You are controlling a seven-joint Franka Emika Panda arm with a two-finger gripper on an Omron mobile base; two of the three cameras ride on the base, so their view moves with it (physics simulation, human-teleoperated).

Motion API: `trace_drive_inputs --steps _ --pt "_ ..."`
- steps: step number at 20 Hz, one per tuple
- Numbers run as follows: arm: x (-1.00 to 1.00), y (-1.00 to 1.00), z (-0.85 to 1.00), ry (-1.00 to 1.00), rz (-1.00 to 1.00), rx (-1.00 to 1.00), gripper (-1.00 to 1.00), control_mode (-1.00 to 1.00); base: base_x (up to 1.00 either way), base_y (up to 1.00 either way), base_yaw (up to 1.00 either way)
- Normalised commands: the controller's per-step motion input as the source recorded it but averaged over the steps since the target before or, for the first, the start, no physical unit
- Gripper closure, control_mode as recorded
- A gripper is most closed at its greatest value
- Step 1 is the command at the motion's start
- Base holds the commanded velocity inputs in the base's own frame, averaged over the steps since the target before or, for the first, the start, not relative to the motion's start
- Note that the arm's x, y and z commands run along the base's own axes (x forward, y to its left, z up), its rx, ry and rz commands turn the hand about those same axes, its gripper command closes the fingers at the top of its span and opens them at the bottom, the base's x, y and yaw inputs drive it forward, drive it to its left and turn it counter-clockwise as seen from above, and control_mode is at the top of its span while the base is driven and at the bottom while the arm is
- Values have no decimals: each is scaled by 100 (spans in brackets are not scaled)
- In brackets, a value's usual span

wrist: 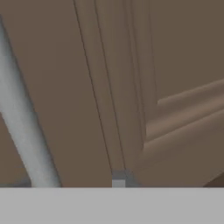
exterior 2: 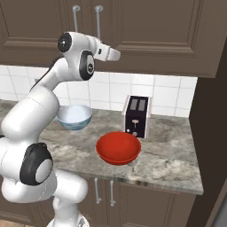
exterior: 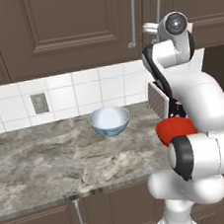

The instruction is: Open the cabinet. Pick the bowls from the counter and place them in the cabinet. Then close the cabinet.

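opening step in hand: end effector (exterior 2: 116, 55) raised against the shut cabinet (exterior 2: 146, 31), finger spread impossible to tell, right door's bar handle (wrist: 24, 131) just beside, needing a sideways shift to clasp it, both bowls (exterior 2: 118, 147) on the counter (exterior 2: 168, 159) well below.

You have both bowls (exterior 2: 74, 116) on the counter (exterior 2: 168, 155), the toaster (exterior 2: 136, 116) behind one, the cabinet (exterior 2: 146, 31) overhead.
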Motion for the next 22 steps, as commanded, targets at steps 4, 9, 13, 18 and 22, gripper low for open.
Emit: trace_drive_inputs --steps 4,9,13,18,22 --pt "-41 -100 -60 -16 -1 19 100 -100 0 0 0" --pt "-50 -100 -53 -14 0 17 100 -100 0 0 0" --pt "-54 -100 -38 -12 0 13 100 -100 0 0 0" --pt "-54 -100 -10 -13 0 8 100 -100 0 0 0" --pt "-84 -100 0 -2 0 7 100 -100 0 0 0"
